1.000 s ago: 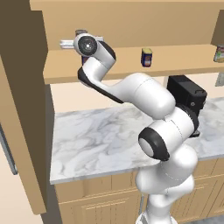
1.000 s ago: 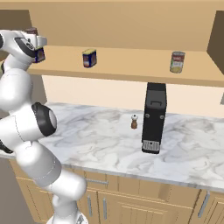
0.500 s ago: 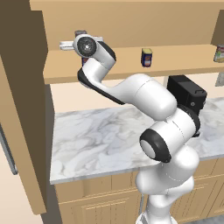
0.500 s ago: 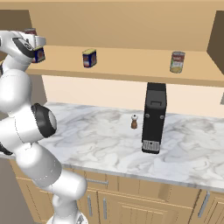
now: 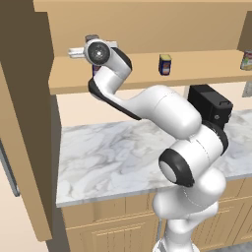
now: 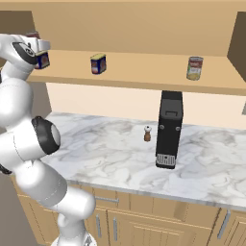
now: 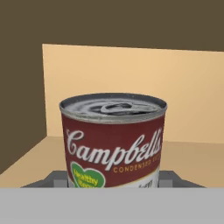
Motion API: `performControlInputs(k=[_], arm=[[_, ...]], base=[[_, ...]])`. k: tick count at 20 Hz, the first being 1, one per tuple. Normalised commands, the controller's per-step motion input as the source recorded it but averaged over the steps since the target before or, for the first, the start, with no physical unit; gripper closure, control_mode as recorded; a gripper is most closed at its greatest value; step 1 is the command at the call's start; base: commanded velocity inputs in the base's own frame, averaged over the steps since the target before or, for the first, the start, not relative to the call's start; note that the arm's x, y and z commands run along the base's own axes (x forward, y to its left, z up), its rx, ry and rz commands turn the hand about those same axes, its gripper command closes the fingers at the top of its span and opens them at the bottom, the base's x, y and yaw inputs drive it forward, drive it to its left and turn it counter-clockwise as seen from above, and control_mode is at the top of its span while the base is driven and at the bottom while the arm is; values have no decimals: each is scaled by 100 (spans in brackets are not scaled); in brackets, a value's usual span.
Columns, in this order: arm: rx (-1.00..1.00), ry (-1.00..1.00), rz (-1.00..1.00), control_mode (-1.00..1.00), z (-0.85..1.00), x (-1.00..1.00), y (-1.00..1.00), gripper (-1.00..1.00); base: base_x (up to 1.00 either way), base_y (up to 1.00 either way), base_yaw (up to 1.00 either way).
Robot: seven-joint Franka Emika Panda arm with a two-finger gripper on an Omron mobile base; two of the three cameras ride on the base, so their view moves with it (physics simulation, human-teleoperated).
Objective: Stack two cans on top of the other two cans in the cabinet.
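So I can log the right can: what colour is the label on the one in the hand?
Dark red with white script and a green heart, on the held can; clearest in the hand view.

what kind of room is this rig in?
Looks like a rendered home kitchen: a marble counter over wooden drawers, an open wall cabinet with cans on its shelf, and a black coffee machine beside a small pepper shaker.

The cabinet [image 6: 144,79] shelf carries two short dark blue cans [image 6: 98,63] and, further right, a taller red-topped can [image 6: 194,67]. Below, the marble counter [image 6: 105,153] holds a black appliance [image 6: 169,129] and a small shaker [image 6: 147,134] just beside it.
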Motion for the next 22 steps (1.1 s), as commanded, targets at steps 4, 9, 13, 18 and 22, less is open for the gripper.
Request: performControlInputs(k=[4,9,13,18,22], arm=[[0,0,0,-100,0,0,-12,100],[0,0,0,-100,-3,3,-1,100],[0,0,0,-100,0,0,0,100],[-1,-1,0,-100,5,0,1,100],[-4,0,0,-100,9,-4,0,100]], base=[[0,0,0],[0,0,0],[0,0,0],[0,0,0],[0,0,0]])
